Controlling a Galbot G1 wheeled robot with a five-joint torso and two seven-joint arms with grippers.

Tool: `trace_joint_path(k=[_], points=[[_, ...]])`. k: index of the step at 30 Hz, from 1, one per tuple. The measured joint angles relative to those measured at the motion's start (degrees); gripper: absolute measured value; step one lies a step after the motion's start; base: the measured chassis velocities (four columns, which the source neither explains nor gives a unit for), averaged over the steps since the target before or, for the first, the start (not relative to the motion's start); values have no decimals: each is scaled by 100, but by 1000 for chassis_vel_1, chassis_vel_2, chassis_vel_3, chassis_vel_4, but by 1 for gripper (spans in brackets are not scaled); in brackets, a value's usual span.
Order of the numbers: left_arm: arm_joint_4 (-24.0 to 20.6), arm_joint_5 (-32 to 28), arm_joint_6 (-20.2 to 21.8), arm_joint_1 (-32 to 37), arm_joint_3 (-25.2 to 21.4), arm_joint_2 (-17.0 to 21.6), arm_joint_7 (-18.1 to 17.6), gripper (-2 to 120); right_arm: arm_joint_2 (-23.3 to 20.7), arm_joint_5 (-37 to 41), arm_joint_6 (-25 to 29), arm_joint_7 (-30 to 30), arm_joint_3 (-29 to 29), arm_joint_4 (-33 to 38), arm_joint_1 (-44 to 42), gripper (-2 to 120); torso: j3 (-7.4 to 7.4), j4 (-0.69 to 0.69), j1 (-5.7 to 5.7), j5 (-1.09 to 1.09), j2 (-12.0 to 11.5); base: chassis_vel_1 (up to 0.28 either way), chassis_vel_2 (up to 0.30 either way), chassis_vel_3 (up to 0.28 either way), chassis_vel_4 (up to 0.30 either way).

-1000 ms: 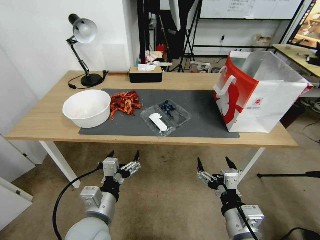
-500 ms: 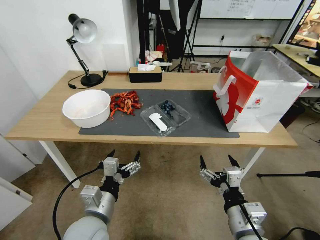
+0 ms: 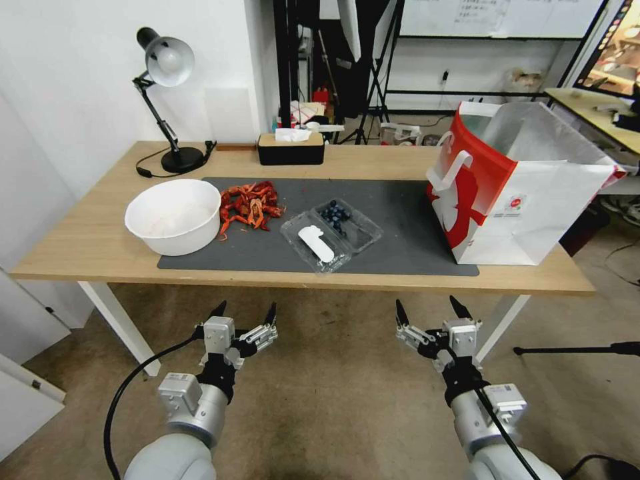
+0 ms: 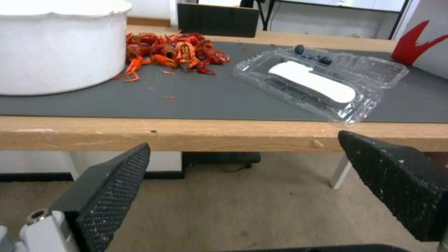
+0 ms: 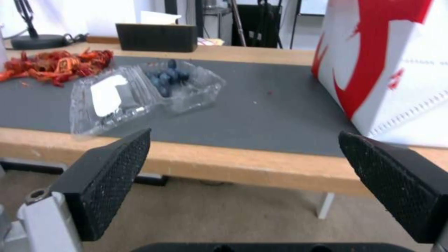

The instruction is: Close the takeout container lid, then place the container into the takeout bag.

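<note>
Left gripper (image 4: 252, 175) spread wide below wooden table (image 4: 187, 134) edge. On gray mat (image 4: 187, 101): white bowl (image 4: 56, 45), crayfish pile (image 4: 175, 52), takeout container (image 4: 322, 78) lying open, lid (image 4: 308, 85) nearest.

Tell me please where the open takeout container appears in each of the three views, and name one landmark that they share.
Head view: the takeout container lies open at the middle of the grey mat.
Left wrist view: the container is right of centre, beside the crayfish.
Right wrist view: it is left of centre, above the near table edge.
Shared landmark: the white sticker on the lid.
</note>
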Motion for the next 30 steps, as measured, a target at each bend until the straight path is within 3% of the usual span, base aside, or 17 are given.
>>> trace_joint_path(k=[24, 30], points=[[51, 142, -223, 176, -112, -115, 3, 100, -902, 316, -696, 429, -667, -1295, 2104, 100, 0, 0, 0, 0, 0, 0, 0, 0, 0], [98, 178, -277, 173, -135, -170, 29, 100, -1040, 274, -1111, 646, -923, -1541, 2497, 100, 0, 0, 0, 0, 0, 0, 0, 0, 0]])
